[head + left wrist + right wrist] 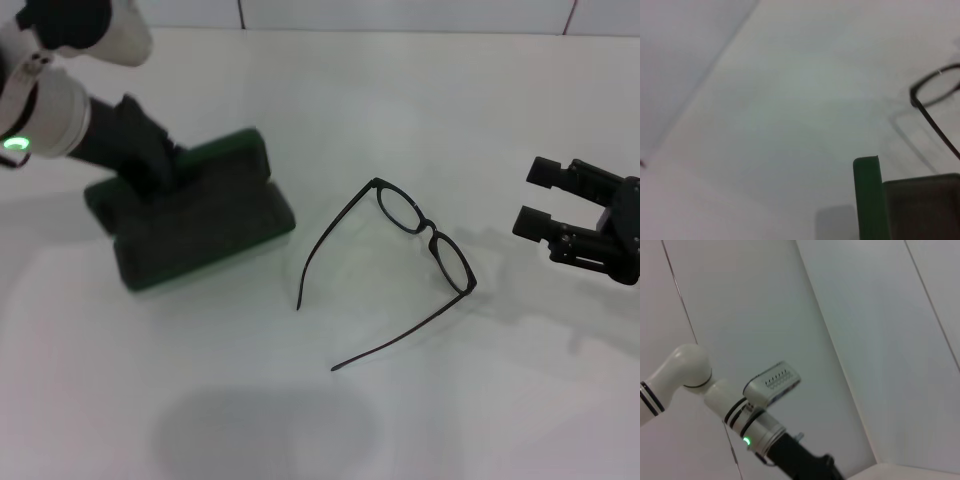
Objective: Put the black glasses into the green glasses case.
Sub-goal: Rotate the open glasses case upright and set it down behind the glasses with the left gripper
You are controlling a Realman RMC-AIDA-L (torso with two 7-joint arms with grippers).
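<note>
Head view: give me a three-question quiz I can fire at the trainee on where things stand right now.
1. True or false: the black glasses already lie inside the green glasses case.
2. Which gripper is at the case?
A. the left gripper
B. the right gripper
C. neither
3. Fill in: the temple arms of the glasses are ____ (folded / unfolded).

Key:
1. False. They lie on the white table, between the case and the right gripper.
2. A. The left one is down at the opened case's lid; the right hangs open, off to the right of the glasses.
3. Unfolded, both spread out over the table.
</note>
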